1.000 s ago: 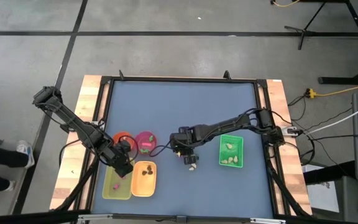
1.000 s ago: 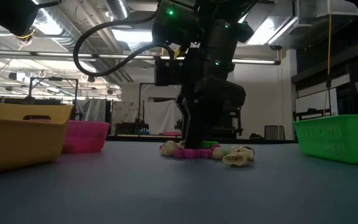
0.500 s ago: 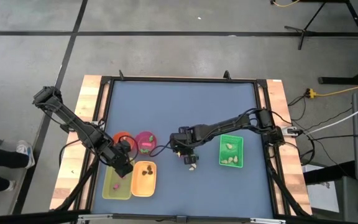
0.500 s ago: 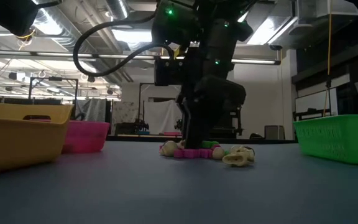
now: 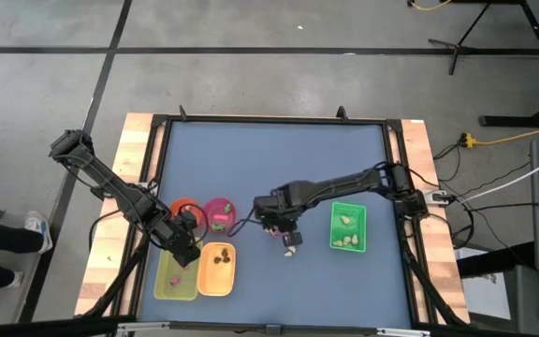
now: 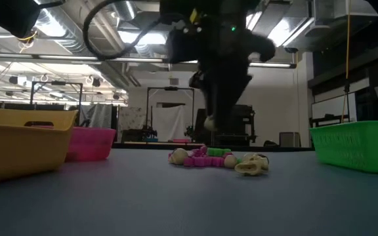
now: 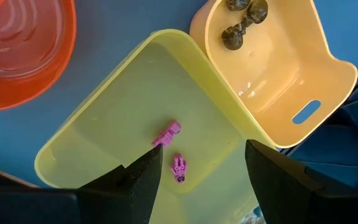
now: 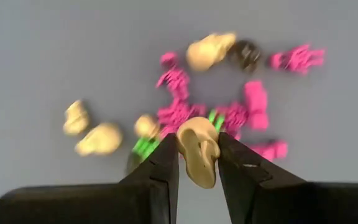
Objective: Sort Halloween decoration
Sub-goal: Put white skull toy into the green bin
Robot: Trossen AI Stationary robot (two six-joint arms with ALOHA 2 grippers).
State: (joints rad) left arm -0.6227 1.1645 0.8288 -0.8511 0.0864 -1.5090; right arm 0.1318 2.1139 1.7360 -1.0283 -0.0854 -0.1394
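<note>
A small pile of Halloween decoration trinkets (image 6: 209, 159), magenta, cream-white and green, lies on the blue table mid-right (image 5: 290, 245). My right gripper (image 8: 199, 168) hangs above the pile (image 8: 179, 112), shut on one cream-white trinket (image 8: 199, 152). My left gripper (image 7: 204, 186) stands open over a yellow-green tray (image 7: 104, 106) near the front left, touching nothing. Two magenta trinkets (image 7: 173, 149) lie on that tray's floor. Dark brown trinkets (image 7: 241, 18) lie in the orange-yellow tray (image 7: 291, 68) beside it. My right gripper pinches the cream-white trinket by its two sides (image 8: 199, 143) between its two fingers (image 8: 166, 168). The fingers point down from above. The trinket (image 6: 209, 122) is lifted clear of the table and the pile.
An orange bowl (image 5: 182, 208) and a pink bowl (image 5: 219, 213) stand just beyond the two trays. A green tray (image 5: 348, 227) holding a few pale trinkets stands right of the pile. The far half of the blue table (image 5: 269, 159) is bare.
My right gripper has risen straight up from the pile, carrying the cream-white trinket clear of the table. The rest of the pile has stayed where it lay.
</note>
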